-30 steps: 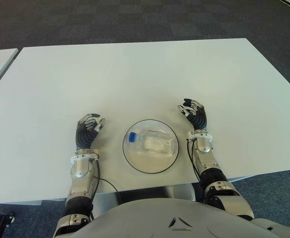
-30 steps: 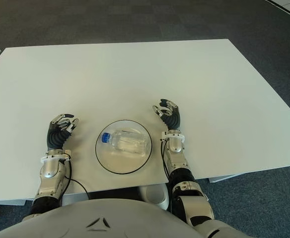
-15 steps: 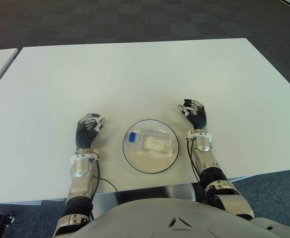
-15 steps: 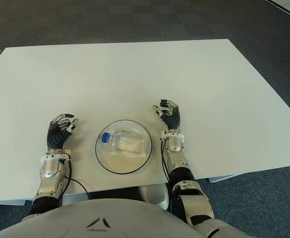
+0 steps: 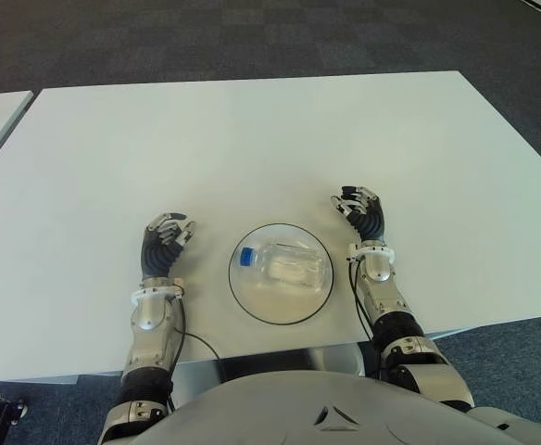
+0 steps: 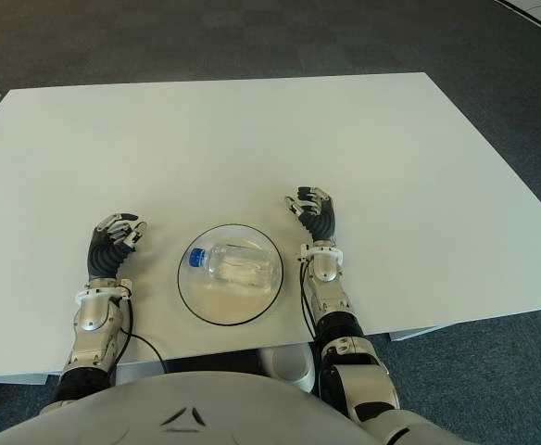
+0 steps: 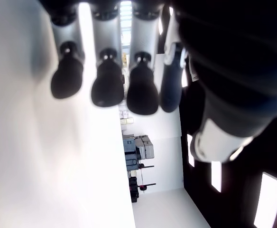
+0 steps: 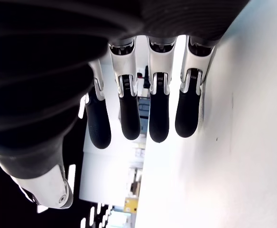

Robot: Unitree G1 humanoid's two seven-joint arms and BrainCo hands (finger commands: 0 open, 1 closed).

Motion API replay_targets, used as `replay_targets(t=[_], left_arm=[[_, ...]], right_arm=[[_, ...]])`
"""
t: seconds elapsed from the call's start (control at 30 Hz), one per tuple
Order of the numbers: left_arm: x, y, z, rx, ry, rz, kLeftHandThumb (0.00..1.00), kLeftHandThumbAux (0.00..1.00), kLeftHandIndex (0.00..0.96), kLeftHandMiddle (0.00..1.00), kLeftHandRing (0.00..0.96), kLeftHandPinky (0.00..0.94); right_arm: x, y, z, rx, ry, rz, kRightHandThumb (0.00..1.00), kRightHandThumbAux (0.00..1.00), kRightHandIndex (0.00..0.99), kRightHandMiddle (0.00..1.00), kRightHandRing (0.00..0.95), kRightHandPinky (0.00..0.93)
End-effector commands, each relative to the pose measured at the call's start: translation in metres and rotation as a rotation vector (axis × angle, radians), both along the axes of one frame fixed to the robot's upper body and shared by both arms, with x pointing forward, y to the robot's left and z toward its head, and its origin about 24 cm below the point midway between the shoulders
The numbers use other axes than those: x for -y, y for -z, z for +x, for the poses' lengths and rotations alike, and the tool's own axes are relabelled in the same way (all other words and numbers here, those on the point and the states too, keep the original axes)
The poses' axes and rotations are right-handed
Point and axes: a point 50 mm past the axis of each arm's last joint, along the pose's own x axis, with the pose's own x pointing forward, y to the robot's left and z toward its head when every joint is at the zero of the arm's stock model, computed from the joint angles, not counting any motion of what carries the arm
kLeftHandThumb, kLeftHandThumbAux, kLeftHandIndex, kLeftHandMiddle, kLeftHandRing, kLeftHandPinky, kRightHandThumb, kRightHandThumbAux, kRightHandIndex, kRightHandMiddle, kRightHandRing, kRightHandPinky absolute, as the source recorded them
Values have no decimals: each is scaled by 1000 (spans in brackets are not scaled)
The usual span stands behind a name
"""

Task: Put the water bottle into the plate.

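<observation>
1. Our left hand (image 5: 163,243) reaches forward from its forearm, fingers (image 7: 107,83) loosely curled, holding nothing.
2. Our right hand (image 5: 361,217) is well apart from it, fingers (image 8: 129,114) likewise relaxed, palm empty.

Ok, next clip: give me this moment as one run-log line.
water bottle: lying on its side in plate | left hand: beside plate, holds nothing | right hand: beside plate, holds nothing | placement looks done

Head stereo down; wrist cams close-up
</observation>
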Motion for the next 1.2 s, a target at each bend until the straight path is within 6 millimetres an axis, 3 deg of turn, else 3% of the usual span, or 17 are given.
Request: replay_targets(t=[0.03, 0.57, 1.2], left_arm=[[1, 9, -8, -59, -29, -47, 705, 715, 436, 759, 756, 748], [1, 8, -8, -84, 45, -62, 702, 717, 436, 760, 759, 760], [-3, 13, -8, -154, 79, -124, 704, 718, 434, 714, 707, 667]], right_arm=[[1, 11, -7, -70, -2, -3, 708, 732, 429, 507, 523, 547], [0, 9, -7, -67, -38, 46, 708, 732, 428, 498, 507, 524], [2, 4, -9, -64, -132, 131, 705, 735, 423, 485, 507, 534]])
